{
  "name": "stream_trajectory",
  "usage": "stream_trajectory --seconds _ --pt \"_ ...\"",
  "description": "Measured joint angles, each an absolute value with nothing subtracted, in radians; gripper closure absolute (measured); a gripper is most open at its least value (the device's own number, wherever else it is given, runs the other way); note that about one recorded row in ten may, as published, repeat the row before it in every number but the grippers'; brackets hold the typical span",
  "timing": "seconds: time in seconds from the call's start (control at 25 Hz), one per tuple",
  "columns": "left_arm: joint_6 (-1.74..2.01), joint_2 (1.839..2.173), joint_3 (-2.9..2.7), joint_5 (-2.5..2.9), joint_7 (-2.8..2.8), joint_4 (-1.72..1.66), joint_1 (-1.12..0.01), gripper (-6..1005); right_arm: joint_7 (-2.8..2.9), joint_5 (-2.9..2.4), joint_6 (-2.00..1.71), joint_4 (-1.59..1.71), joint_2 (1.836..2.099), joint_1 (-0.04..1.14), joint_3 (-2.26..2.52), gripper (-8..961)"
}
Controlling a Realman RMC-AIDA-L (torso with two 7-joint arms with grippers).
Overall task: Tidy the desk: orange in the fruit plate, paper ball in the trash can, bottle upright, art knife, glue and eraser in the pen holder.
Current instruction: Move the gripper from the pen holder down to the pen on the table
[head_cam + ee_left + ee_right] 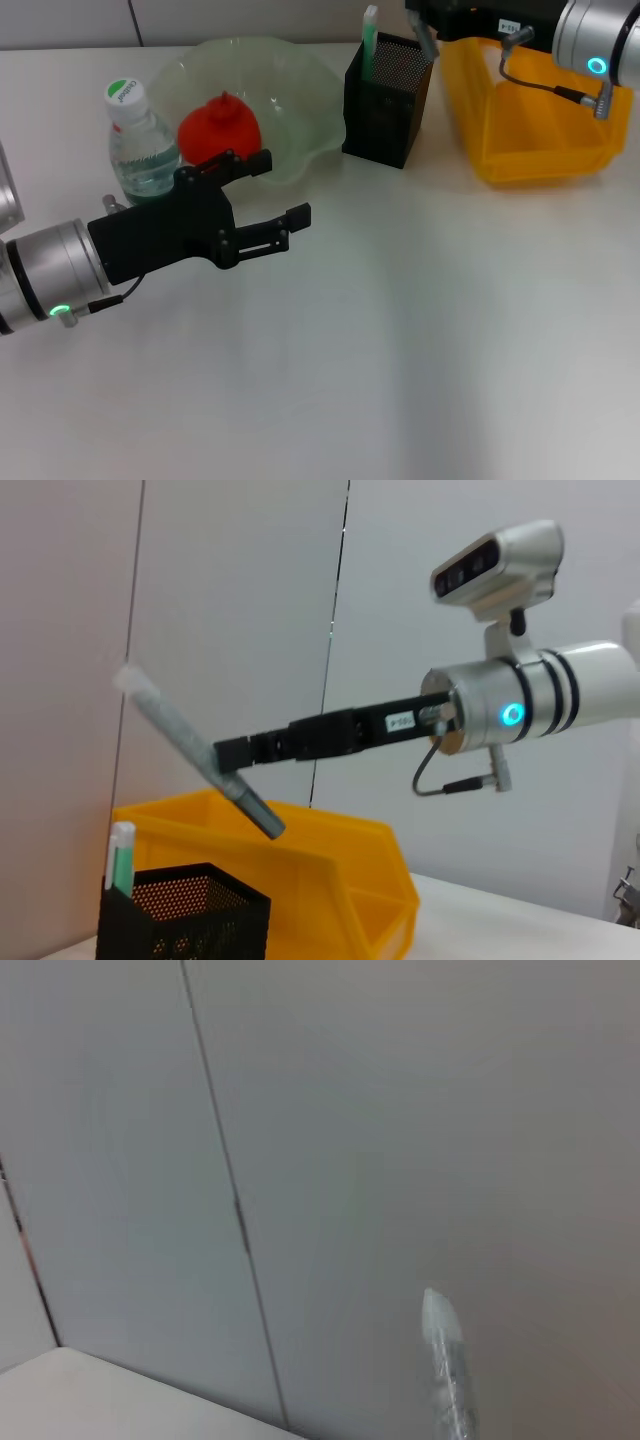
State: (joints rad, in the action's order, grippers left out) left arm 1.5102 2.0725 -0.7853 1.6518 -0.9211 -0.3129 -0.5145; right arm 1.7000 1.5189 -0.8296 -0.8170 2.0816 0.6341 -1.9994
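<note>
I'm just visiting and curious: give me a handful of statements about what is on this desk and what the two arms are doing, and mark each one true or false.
1. The orange lies in the fruit plate. True.
2. The bottle is lying on its side. False: it stands upright beside the fruit plate.
3. The right gripper holds a grey stick tilted in the air above the trash can. True.
4. The pen holder is empty. False: a green and white stick stands in it.
5. The left gripper is clamped on the orange. False: it is open, holding nothing, over the desk.
</note>
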Motion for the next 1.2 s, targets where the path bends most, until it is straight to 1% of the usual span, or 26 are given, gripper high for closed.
stream_trajectory --seconds 0.24,0.44,0.8,1.0,1.04,1.12,1.16,1.2 --pt "1.520 2.072 -0.790 1.652 -0.920 -0.312 -0.513 162 1.660 1.533 -0.777 -0.776 2.086 0.654 -1.971 861" --pt "1.523 2.072 -0.791 1.652 -0.920 -0.311 -0.511 162 1.647 1.559 -0.767 -0.775 2.087 0.654 -1.957 926" --pt "1.542 2.069 -0.783 1.650 -0.924 -0.314 -0.510 163 1.640 1.650 -0.816 -0.807 2.085 0.626 -1.968 915" --pt "1.543 2.068 -0.782 1.643 -0.927 -0.314 -0.509 163 1.650 1.688 -0.928 -0.819 2.081 0.605 -1.971 909" --pt "1.542 2.068 -0.782 1.642 -0.928 -0.314 -0.509 163 1.675 1.682 -0.991 -0.833 2.078 0.596 -1.975 908" --pt "1.542 2.068 -0.782 1.642 -0.928 -0.314 -0.509 163 1.699 1.671 -1.025 -0.848 2.073 0.589 -1.978 874" --pt "1.536 2.068 -0.778 1.639 -0.930 -0.313 -0.508 163 1.781 1.618 -1.096 -0.891 2.060 0.579 -1.983 857" --pt "1.536 2.068 -0.778 1.639 -0.930 -0.313 -0.508 163 1.781 1.618 -1.096 -0.891 2.060 0.579 -1.983 839"
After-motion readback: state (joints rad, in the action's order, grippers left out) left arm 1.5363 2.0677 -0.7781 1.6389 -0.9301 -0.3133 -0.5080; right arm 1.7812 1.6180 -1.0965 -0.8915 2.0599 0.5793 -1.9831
